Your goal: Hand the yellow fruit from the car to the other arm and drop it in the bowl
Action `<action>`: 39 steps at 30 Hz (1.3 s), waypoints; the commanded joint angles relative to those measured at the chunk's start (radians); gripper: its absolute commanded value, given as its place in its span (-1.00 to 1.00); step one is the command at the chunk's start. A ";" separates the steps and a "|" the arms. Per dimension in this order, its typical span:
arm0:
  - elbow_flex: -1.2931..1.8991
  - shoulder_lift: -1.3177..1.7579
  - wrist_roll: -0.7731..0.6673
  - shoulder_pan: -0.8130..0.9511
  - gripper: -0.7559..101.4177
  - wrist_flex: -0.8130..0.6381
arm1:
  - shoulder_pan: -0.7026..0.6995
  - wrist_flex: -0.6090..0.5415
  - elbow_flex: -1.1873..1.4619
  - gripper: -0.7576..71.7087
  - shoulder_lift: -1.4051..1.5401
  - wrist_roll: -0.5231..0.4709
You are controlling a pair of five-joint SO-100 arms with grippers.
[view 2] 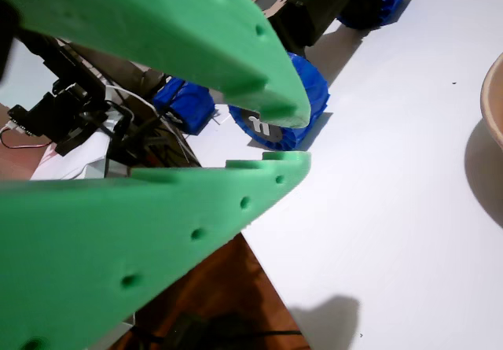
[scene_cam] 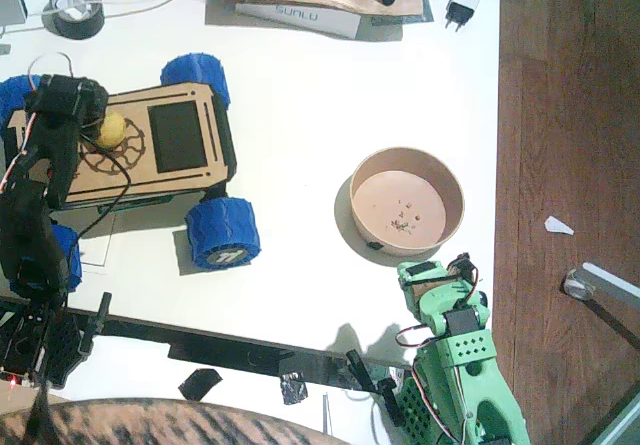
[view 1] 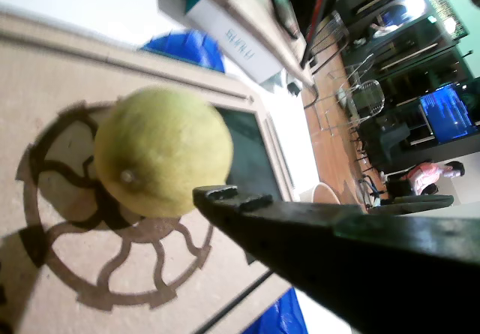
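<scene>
The yellow fruit [scene_cam: 111, 130] lies on the round engraved pattern on the car [scene_cam: 135, 100], left of its black screen. My left gripper [scene_cam: 97, 117], on the black arm, hangs just left of the fruit and stands open. In a wrist view one black finger [view 1: 300, 236] reaches to the edge of the yellow fruit [view 1: 161, 150]; the other finger is out of frame. The bowl [scene_cam: 407, 152] stands right of the car with only dark specks inside. Just below it, my right gripper [scene_cam: 430, 273] on the green arm is shut and holds nothing, its green tips [view 2: 284, 139] almost touching.
A blue wheel [scene_cam: 222, 230] juts out towards the bowl. A grey tape roll [scene_cam: 77, 10], a flat box [scene_cam: 300, 13] and a white plug [scene_cam: 462, 3] lie along the far edge. The table ends at the right, by the wooden floor [scene_cam: 560, 115]. A black bar [scene_cam: 230, 350] runs along the front.
</scene>
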 commanded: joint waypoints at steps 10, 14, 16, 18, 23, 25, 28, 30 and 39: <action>-0.097 -0.115 0.011 0.091 -0.15 -0.048 | -0.003 0.000 -0.043 -0.98 0.006 -0.011; -0.097 -0.143 0.011 0.092 -0.12 -0.052 | -0.008 -0.018 -0.031 -0.98 0.006 -0.011; -0.097 -0.150 0.011 0.092 -0.13 -0.052 | -0.005 -0.034 -0.017 -0.98 0.006 -0.012; -0.097 -0.150 0.011 0.094 -0.13 -0.052 | -0.003 -0.044 -0.011 -0.98 0.006 -0.011; -0.097 -0.156 0.011 0.094 -0.14 -0.046 | 0.000 -0.055 -0.003 -0.98 0.006 -0.011; -0.097 -0.160 0.011 0.092 -0.13 -0.041 | -0.002 -0.055 -0.003 -0.98 0.006 -0.011; -0.097 -0.164 0.011 0.092 -0.20 -0.040 | -0.003 -0.058 -0.002 -0.98 0.006 -0.011; -0.097 -0.166 0.011 0.092 -0.37 -0.040 | -0.003 -0.058 0.000 -0.98 0.006 -0.011; -0.095 -0.167 0.011 0.092 -0.42 -0.031 | -0.003 -0.061 0.003 -0.98 0.006 -0.011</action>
